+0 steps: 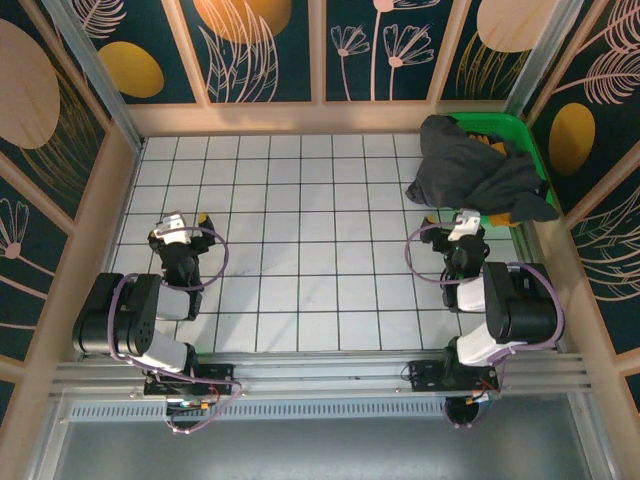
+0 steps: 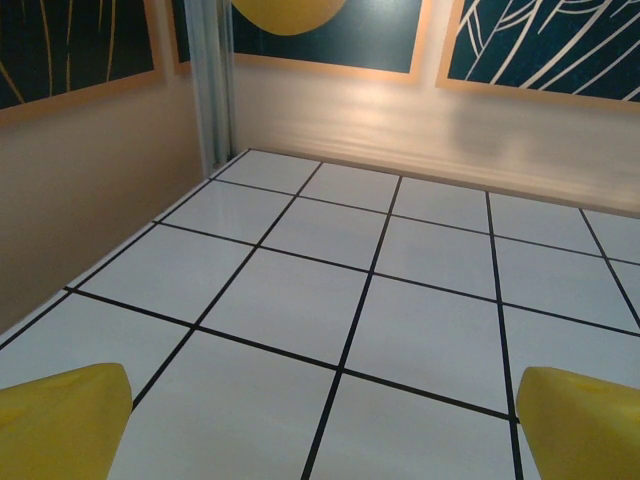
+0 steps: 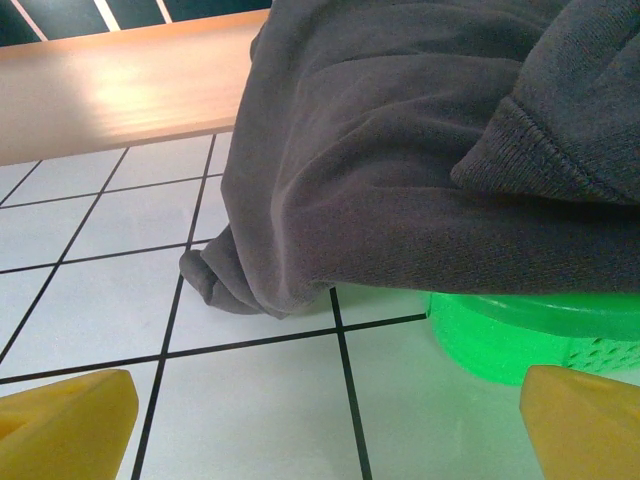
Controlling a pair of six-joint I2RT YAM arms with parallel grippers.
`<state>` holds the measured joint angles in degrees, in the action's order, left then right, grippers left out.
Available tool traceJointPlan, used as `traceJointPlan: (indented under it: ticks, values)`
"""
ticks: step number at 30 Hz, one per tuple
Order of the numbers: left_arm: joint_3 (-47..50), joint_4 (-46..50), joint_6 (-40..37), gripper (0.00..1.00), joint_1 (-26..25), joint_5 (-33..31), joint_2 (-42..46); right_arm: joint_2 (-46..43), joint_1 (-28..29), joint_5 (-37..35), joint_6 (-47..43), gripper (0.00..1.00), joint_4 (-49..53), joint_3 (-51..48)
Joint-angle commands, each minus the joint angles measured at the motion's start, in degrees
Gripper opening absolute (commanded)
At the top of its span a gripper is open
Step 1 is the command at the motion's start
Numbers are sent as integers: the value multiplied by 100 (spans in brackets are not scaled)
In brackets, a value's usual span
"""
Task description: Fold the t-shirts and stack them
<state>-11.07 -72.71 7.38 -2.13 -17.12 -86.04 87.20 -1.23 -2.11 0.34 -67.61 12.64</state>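
Observation:
A crumpled pile of dark charcoal-grey t-shirts (image 1: 470, 172) spills out of the green bin (image 1: 515, 130) at the back right, hanging over its near-left rim onto the tiles. In the right wrist view the grey cloth (image 3: 400, 170) drapes over the bin (image 3: 520, 335), and a fold of it touches the floor. My right gripper (image 1: 466, 216) stands open just short of the pile, its yellow fingertips (image 3: 70, 420) wide apart with bare tile between them. My left gripper (image 1: 186, 219) is open too, over bare tiles at the left, far from the cloth, its yellow fingertips (image 2: 60, 420) spread.
The white tiled table (image 1: 300, 250) is walled by tan boards (image 1: 95, 230) on the left, back and right. The left gripper faces the back-left corner post (image 2: 212, 80). A metal rail (image 1: 320, 375) with both arm bases runs along the near edge.

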Motion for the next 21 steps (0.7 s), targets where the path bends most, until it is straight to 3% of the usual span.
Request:
traceJointPlan:
  ticks: [1, 3, 4, 8, 11, 12, 13, 14, 15, 16, 18, 21]
  values:
    - [-468, 1027, -131, 99, -1, -95, 515, -525, 212, -450, 14, 99, 1100, 583]
    - [-1098, 2536, 337, 99, -16, -539, 936, -877, 301, -575, 316, 99, 2417, 1150]
    - [-1173, 2776, 473, 99, -29, -571, 1066, -1034, 355, -587, 444, 99, 2682, 1256]
    - [-1055, 3001, 876, 99, -197, -1044, 1847, -1934, 976, -1202, 447, 99, 2945, 1334]
    - [-1471, 3479, 729, 99, -367, -1239, 2460, -2440, 1351, -1636, 484, 99, 3727, 2141]
    - [-1727, 3609, 676, 99, -402, -1237, 2588, -2467, 1346, -1779, 876, 99, 4317, 2692]
    - [-2029, 3883, 930, 99, -407, -1329, 2633, -2399, 1226, -1642, 1344, 99, 5123, 3228]
    - [-2523, 4734, 1761, 99, -402, -1600, 2609, -2233, 964, -1145, 1740, 99, 6137, 4001]
    - [-3315, 6215, 2729, 99, -394, -1579, 2527, -1974, 721, -1057, 2404, 99, 7056, 4544]
    - [-3882, 7157, 3070, 99, -399, -1415, 2426, -1780, 481, -986, 2733, 99, 7378, 4910]
    - [-4126, 6910, 3366, 99, -244, -506, 2108, -1326, -121, -128, 2739, 98, 7582, 5436]
    - [-4811, 6885, 3795, 99, -163, 838, 1485, -576, -326, -1092, 2838, 86, 8511, 6513]
